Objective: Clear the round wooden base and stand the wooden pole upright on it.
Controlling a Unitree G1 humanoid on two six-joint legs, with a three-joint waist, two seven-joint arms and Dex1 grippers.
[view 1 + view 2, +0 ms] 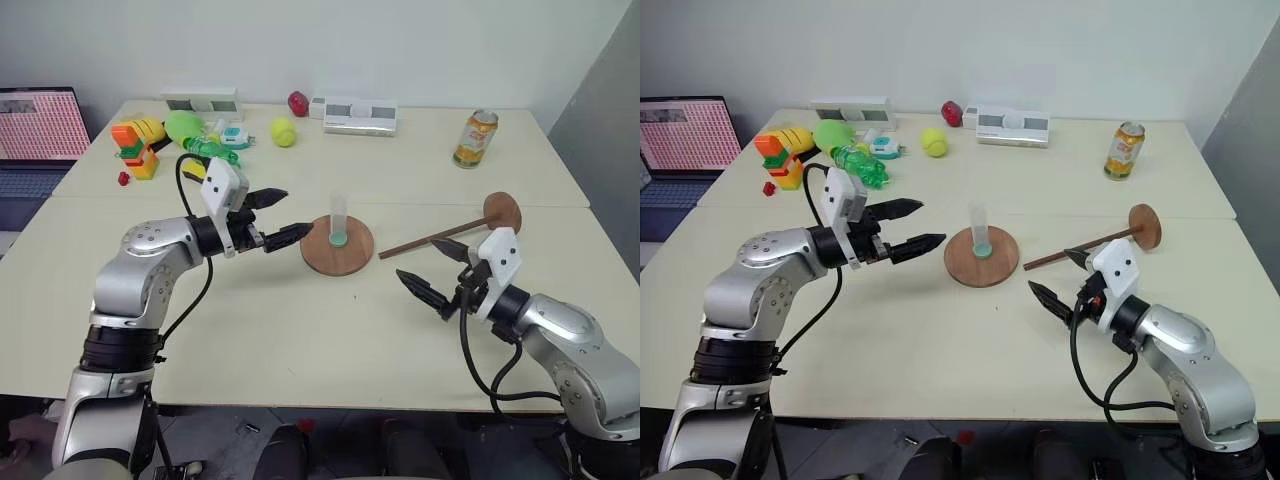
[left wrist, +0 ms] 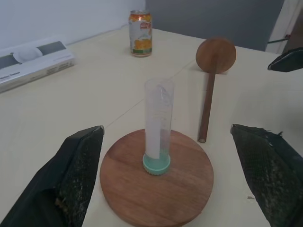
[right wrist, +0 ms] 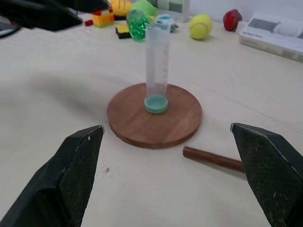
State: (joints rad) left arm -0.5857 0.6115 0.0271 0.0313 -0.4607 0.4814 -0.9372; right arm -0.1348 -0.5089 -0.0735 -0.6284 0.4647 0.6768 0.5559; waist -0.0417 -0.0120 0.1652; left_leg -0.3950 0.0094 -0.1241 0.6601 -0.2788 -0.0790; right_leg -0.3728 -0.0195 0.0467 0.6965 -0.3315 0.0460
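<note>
Tube (image 1: 339,219) upright on round wooden base (image 1: 338,246) — wooden pole (image 1: 440,236) lying beside

We see the flat round reddish-brown wooden base (image 1: 338,246) at table centre, a clear plastic tube with green bottom (image 1: 339,220) upright on it | thin dark wooden pole (image 1: 440,236) lying at its 3 o'clock | our left gripper (image 1: 278,217) agape at 9 o'clock | right gripper (image 1: 433,272) agape at 4 o'clock
</note>
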